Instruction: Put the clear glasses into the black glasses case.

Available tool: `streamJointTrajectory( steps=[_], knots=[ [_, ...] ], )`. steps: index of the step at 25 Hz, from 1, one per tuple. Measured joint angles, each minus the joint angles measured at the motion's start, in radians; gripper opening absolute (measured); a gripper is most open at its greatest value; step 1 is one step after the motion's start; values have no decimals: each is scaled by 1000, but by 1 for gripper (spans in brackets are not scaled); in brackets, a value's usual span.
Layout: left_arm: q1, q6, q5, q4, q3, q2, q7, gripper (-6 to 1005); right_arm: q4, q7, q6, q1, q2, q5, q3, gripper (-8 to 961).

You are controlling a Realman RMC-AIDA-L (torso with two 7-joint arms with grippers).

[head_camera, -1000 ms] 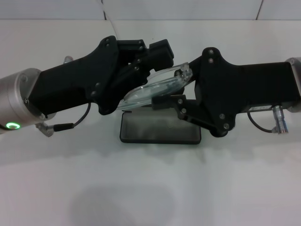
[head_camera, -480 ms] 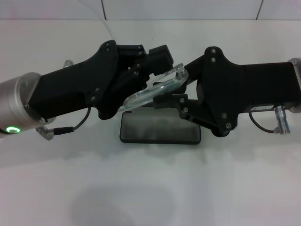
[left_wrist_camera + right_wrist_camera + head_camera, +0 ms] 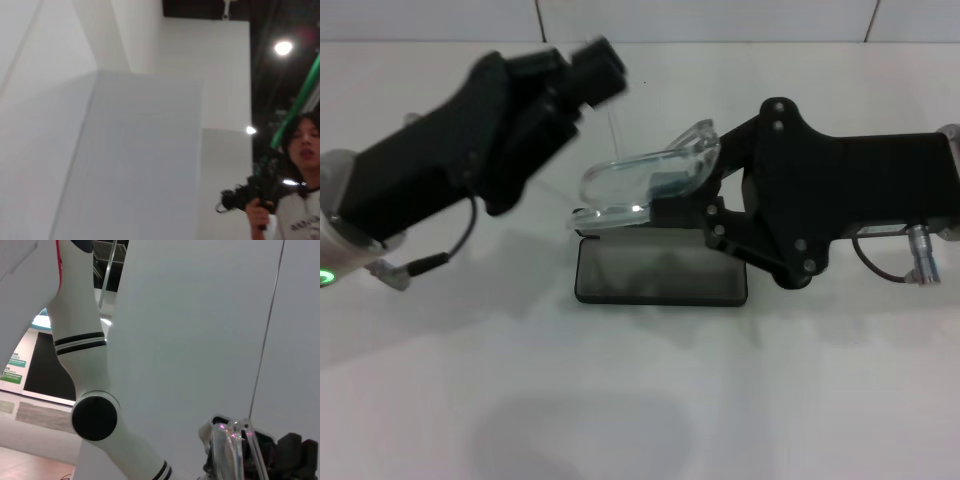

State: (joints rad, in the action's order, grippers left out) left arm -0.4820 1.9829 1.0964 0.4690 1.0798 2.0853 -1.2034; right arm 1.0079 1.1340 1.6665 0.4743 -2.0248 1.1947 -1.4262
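A: Where are the clear glasses [image 3: 645, 180] found?

B: Held up off the white table [image 3: 640, 400] by the right gripper [image 3: 685, 200]; its fingers are closed on the glasses' end nearest the right arm; the lens is tilted, with its free end pointed toward the left arm; the same glasses are glimpsed close up in the right wrist view [image 3: 235, 452], clamped beside a black finger.

A: And the black glasses case [image 3: 662, 272]?

B: Laid flat on the table, directly below the glasses and the right gripper; its near long edge is left uncovered, its far edge is hidden under the gripper; whether it is open cannot be told.

A: Left gripper [image 3: 585, 70]?

B: Raised and drawn back toward the robot's left, well apart from the glasses; nothing is seen held; blurred, so how far its fingers are spread cannot be told; only white walls and a person [image 3: 300, 165] are shown in its wrist view.

A: Contact between glasses and case?

B: None is seen; a gap is left between the lens's low end and the case.
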Motion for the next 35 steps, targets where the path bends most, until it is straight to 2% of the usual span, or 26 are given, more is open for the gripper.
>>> streamJointTrajectory(
  steps=[9, 14, 17, 21, 27, 35],
  knots=[
    [25, -20, -4, -73, -179, -5, 13, 82, 1, -93, 41, -63, 6, -93, 27, 48],
    [26, -71, -4, -74, -183, -5, 1, 82, 0, -107, 172, -67, 7, -100, 71, 48],
    [1, -93, 23, -75, -178, -3, -12, 82, -2, -113, 239, -51, 7, -98, 70, 48],
    [-39, -95, 73, -76, -176, 0, -23, 82, -23, -114, 261, -17, 3, -94, 59, 48],
    [-82, -61, 103, -77, -131, 3, -27, 83, -198, -137, 259, 87, 3, -98, 56, 49],
    [-94, 12, 97, -63, -111, 1, -28, 83, -307, -165, 236, 147, 8, -92, 58, 49]
  ],
)
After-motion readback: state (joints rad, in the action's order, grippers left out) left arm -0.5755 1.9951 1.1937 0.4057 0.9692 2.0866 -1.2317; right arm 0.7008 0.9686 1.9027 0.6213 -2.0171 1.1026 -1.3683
